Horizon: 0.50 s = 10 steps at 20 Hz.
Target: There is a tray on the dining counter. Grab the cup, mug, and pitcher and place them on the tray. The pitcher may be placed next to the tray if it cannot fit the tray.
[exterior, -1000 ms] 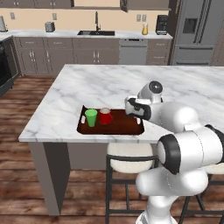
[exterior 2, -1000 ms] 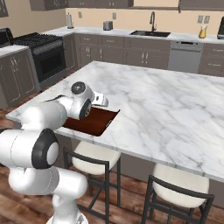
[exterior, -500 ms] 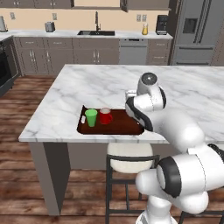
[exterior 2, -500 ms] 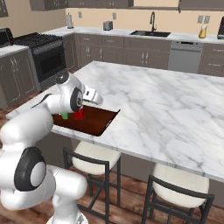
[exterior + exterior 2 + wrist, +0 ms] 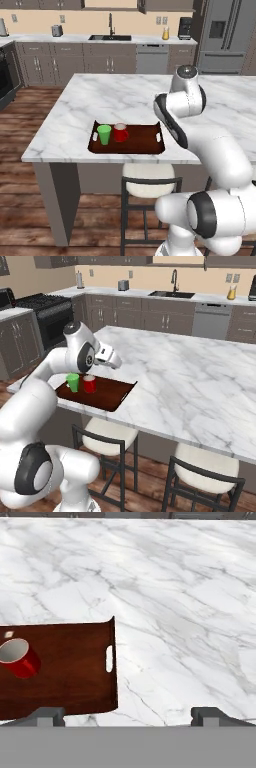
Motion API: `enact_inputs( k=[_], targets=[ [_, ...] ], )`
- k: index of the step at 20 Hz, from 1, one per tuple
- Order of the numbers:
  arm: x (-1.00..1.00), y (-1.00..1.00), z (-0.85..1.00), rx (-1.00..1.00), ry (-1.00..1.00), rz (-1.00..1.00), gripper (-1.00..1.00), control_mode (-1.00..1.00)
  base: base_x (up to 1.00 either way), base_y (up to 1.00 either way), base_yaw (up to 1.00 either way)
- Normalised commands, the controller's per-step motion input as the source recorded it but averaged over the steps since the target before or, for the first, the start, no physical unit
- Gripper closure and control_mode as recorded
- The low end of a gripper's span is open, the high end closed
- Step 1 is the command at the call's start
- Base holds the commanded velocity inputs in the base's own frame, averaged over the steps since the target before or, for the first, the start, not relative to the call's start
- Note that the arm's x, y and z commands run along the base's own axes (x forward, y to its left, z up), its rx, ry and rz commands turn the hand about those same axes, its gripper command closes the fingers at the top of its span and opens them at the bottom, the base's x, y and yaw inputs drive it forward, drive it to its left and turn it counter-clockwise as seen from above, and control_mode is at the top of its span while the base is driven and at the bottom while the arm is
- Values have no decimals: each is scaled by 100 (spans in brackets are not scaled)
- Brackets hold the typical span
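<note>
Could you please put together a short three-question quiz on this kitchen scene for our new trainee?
1. True or false: the cup and the mug both stand on the tray.
2. Where is the pitcher? A) on the tray B) on the far worktop, right of the sink C) in the gripper
3. Fill in: the gripper's jaws are ____.

Key: 1 true; 2 B; 3 open, holding nothing.

Arm raised, fingers wide apart
</note>
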Motion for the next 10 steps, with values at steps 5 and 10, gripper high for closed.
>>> enact_inputs(
  k=[5, 10],
  targets=[
    [-59, -40, 7, 1, 0, 4, -100, -100, 0, 0, 0],
    [-37, -33, 6, 2, 0, 5, -100, -100, 0, 0, 0]
  ],
)
